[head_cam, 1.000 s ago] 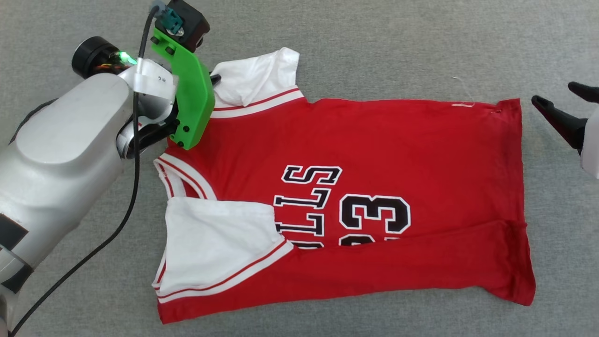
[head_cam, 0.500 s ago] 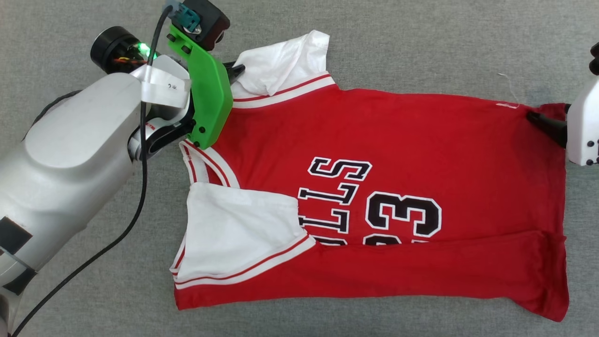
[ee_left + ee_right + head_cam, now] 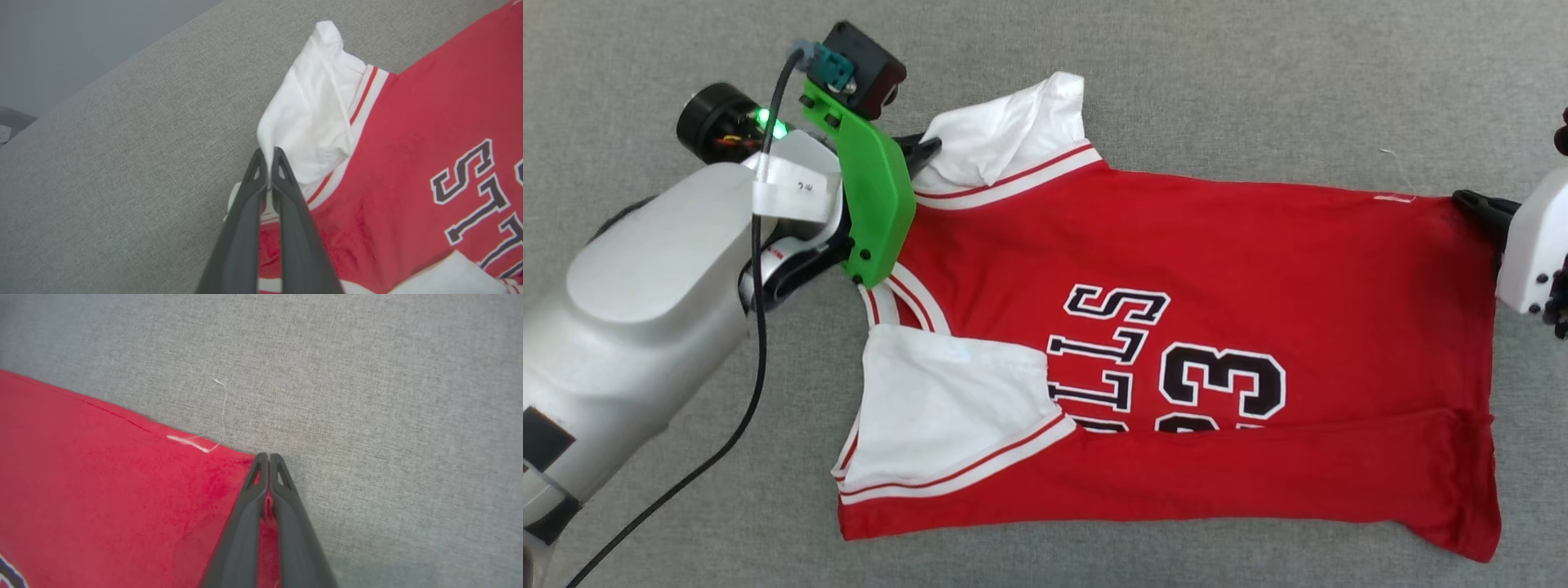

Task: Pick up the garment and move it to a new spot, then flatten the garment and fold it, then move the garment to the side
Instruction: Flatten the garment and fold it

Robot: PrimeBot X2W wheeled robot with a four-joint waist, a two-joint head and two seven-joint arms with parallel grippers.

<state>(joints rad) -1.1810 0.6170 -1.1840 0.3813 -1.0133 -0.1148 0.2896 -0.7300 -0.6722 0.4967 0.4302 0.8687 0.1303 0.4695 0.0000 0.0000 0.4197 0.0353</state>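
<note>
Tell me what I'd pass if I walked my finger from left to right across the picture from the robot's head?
Pale left arm → green bracket → white sleeves → black letters → number 23 → shirt's red hem → right jaws, shut on its top corner.

Grey fabric surface (image 3: pixel 1258 82), loose white thread (image 3: pixel 224 408)

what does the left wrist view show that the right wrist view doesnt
Left wrist view: the left pincer shut on the crumpled white short sleeve, plus red-white striped trim and black white-outlined lettering. Right wrist view: the right pincer shut on a plain red hem corner, beside a loose white thread. Both: the red jersey-style T-shirt lying on a grey woven fabric surface.
</note>
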